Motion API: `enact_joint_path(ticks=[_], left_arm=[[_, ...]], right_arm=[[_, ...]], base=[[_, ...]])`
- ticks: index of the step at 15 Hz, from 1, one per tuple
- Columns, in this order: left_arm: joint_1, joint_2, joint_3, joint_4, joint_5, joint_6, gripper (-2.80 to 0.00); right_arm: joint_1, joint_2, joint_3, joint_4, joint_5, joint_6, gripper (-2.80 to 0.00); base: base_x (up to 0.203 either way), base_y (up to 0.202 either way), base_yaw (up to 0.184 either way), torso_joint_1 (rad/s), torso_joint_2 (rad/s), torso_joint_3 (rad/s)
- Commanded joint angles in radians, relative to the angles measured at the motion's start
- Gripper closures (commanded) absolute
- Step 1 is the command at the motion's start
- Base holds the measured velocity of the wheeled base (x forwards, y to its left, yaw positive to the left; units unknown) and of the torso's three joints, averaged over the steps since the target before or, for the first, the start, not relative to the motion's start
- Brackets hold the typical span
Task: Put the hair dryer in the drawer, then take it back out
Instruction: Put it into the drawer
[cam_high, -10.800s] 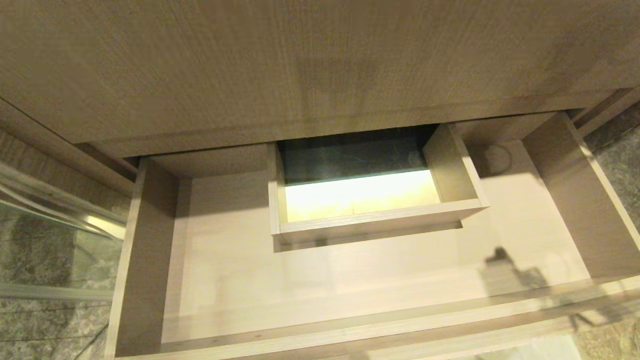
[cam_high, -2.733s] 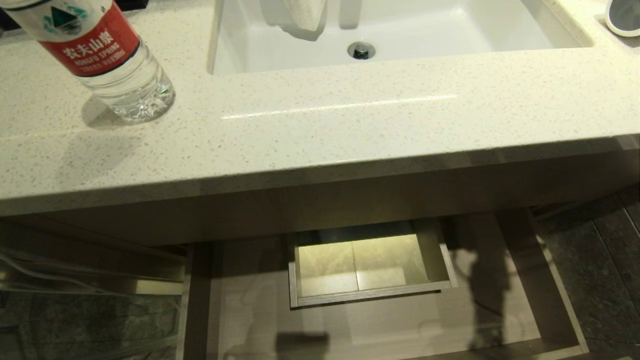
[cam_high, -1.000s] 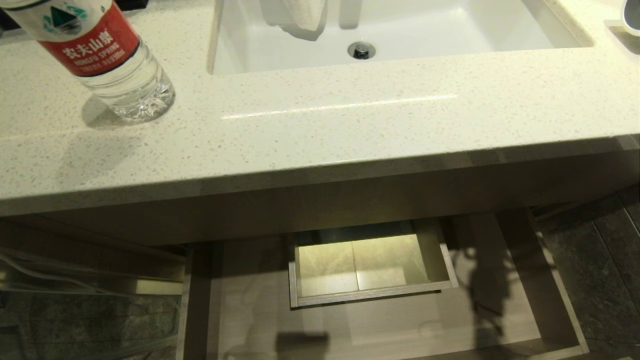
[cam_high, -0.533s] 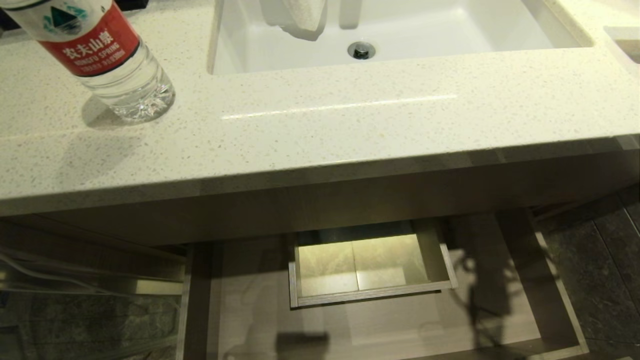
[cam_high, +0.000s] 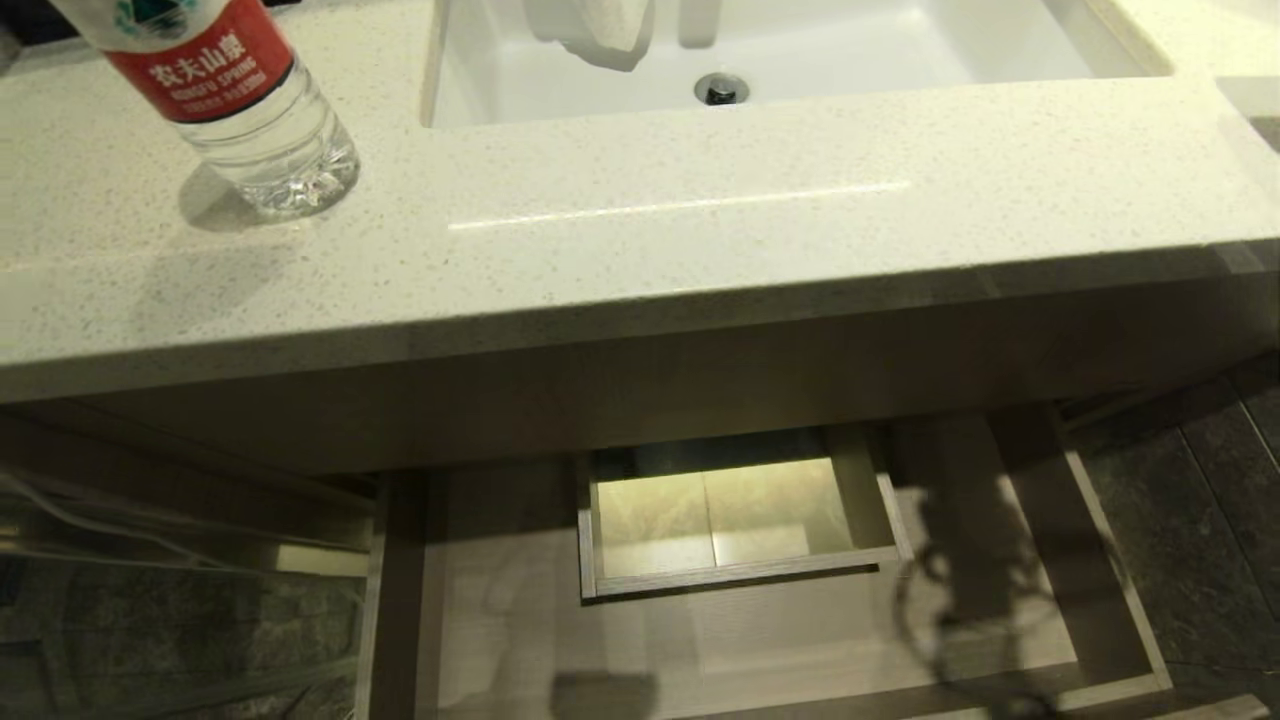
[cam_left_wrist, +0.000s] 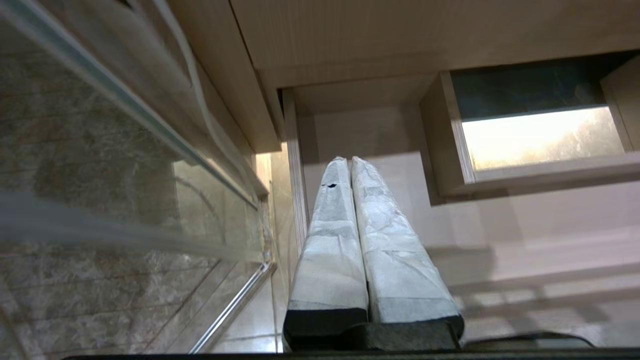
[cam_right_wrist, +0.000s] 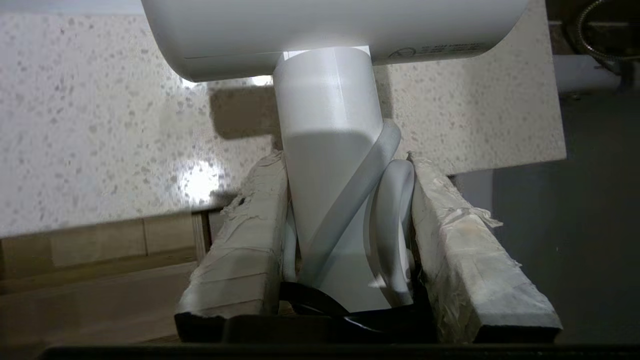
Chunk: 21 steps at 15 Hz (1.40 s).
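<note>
Right gripper clamped on the hair dryer by its smooth white cylindrical handle, tape-wrapped jaws pressed on both sides, a loop of white cord pinched in with it; glossy rounded barrel crosswise above the handle, held out in front of the speckled stone edge, not inside the drawer

Left gripper idle near the drawer's left wall, its two white taped fingers pressed together, nothing between them

Drawer pulled open at 6 o'clock in the head view: light wood-grain, wide and shallow, with a boxed rectangular cut-out at its middle showing a lit yellowish floor below

Desk of pale speckled stone across the middle, glossy, thick rounded front edge; white basin sunk in at 12 o'clock with a metal drain

Clear plastic water bottle with a red label at 10 o'clock on the desk

Dark grey veined floor tiles at 4 o'clock; glass panel with a metal rail at 8 o'clock
</note>
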Motion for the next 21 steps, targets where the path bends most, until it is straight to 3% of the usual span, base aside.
enact_joint_path(ticks=[1,8,21], left_arm=[[0.0,0.002,0.0,0.0,0.0,0.0,0.0],[0.0,0.001,0.0,0.0,0.0,0.0,0.0],[0.0,0.002,0.0,0.0,0.0,0.0,0.0]], right_arm=[[0.001,-0.064,0.03,0.008,0.003,-0.027,0.0],[-0.001,-0.175,0.147,-0.002,0.004,-0.058,0.0],[-0.001,-0.192,0.179,-0.01,-0.002,-0.057,0.0]], base=[[0.0,0.0,0.0,-0.37,0.12,-0.226],[0.0,0.0,0.0,-0.369,0.08,-0.279],[0.0,0.0,0.0,-0.322,0.01,-0.307]])
